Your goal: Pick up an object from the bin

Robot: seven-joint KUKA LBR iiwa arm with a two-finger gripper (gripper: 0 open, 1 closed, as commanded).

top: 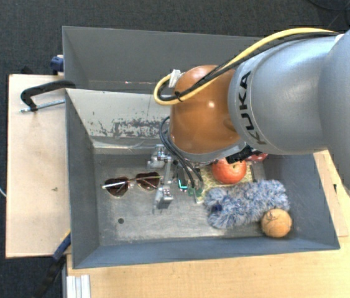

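Reaches into the grey metal bin [81, 185] from the right, with the pincer [160, 180] down close to the floor, about mid-bin. Carries a glossy orange cover [202, 113] directly above the pincer and a yellow cable [274, 37] looped over that cover, both of them parts of the arm.

Holds the pincer wide: one metal finger [158, 160] on the side toward the bin's back wall, the other on the side toward the front wall, well apart. Straddles the right-hand end of a pair of sunglasses [128, 185], brown-tinted lenses in a thin frame, lying flat on the bin floor. Leaves most of the sunglasses stretching away to the pincer's left, both lenses in plain sight, the nearer lens just beside the fingers. No telling whether either finger actually touches the frame.

Just to the pincer's right, half tucked beneath the orange cover: a round red fruit [229, 171], apple-like, sitting on a small flat patterned piece [209, 180]. Further to the right of the pincer and nearer the front wall: a fluffy blue-grey bundle [246, 203], lying lengthwise along the floor. Against the far end of that bundle, furthest from the pincer: a tan ball [276, 223], near the bin's front right corner.

Behind the pincer, on the sloping back wall: a band of dark scuff marks [125, 128].
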